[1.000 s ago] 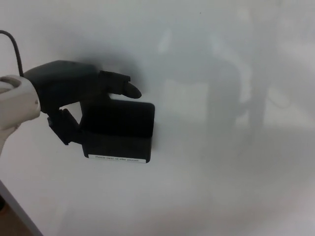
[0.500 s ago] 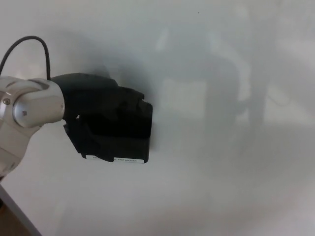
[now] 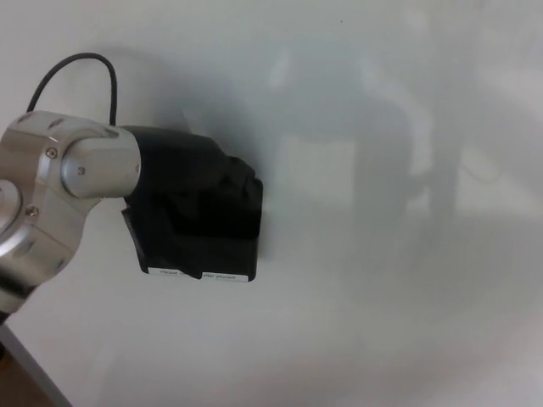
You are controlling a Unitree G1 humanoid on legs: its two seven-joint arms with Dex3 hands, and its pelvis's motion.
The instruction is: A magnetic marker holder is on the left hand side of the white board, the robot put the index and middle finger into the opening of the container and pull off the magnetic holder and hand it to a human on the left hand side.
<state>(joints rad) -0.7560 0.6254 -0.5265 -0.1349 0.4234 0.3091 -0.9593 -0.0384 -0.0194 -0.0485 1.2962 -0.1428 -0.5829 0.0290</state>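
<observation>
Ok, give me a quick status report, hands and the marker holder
Left hand on the black marker holder, fingers hidden, grip unconfirmed. Right hand not in view. Holder against the whiteboard, white label at its bottom edge. Nothing in the way.

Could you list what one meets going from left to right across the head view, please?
Silver wrist joint → black left hand → black magnetic marker holder → bare whiteboard with faint reflections.

Soft, even, bright light on the white board (image 3: 382, 322), faint grey reflections and streaks right of the black holder (image 3: 222, 229), soft shadow around the holder, slight overall blur, label text unreadable
</observation>
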